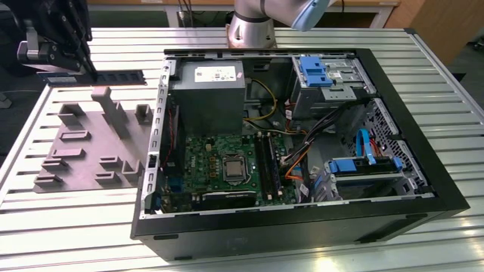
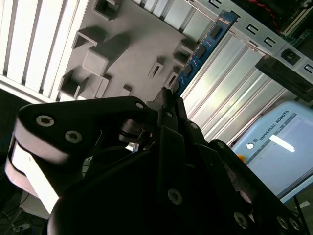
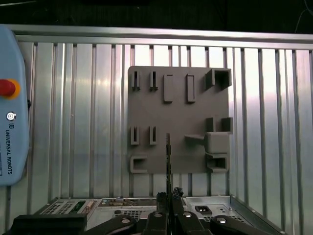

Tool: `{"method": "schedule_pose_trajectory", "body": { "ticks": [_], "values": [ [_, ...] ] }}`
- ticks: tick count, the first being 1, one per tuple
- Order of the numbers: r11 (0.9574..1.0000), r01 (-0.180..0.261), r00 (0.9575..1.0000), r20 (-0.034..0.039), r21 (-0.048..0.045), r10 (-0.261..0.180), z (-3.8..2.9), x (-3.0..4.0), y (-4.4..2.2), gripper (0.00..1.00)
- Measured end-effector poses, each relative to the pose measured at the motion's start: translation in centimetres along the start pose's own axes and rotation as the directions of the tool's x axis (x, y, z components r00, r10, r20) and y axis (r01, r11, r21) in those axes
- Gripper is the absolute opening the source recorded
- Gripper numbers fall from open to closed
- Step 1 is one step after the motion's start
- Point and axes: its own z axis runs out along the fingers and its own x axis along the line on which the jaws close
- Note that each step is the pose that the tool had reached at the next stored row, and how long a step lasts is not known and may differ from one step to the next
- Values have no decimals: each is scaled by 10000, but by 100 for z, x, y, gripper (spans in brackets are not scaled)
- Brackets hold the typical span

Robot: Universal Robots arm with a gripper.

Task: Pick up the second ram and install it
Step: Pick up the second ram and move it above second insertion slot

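The gripper (image 1: 69,71) is hanging over one edge of the grey tray (image 1: 83,153). Its fingers (image 3: 160,201) are squeezing tight near the middle of the second ram (image 1: 117,76). The ram is looking lifted up off the tray, just above the tray's tall blocks. In the exterior view it is lying long and level. One end is sticking out from the gripper toward the side of the tray where the computer case (image 1: 302,232) is sitting.

In the second wrist view the ram (image 2: 203,46) is showing as a thin blue strip with black chips on it. It is reaching out from the gripper (image 2: 168,98), right next to the tray (image 2: 127,58).

In the first wrist view the ram (image 3: 168,156) is showing edge-on, like a thin dark line. It is coming out from the tips of the gripper (image 3: 168,196), with the tray (image 3: 178,117) lying behind it.

The tray is resting on the ribbed metal table (image 1: 68,226). The open case is sitting just beside the tray. Inside the case a green board (image 1: 204,164) is lying flat, with long black slots (image 1: 268,161) on it. A light blue box (image 3: 10,122) with a red button (image 3: 6,88) is lying on the table, apart from the tray.
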Motion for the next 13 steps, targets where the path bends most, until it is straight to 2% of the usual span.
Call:
{"method": "schedule_pose_trajectory", "body": {
  "ticks": [13],
  "values": [
    [10000,0,10000,0,0,0,-4,-1,-82,14]
  ]
}}
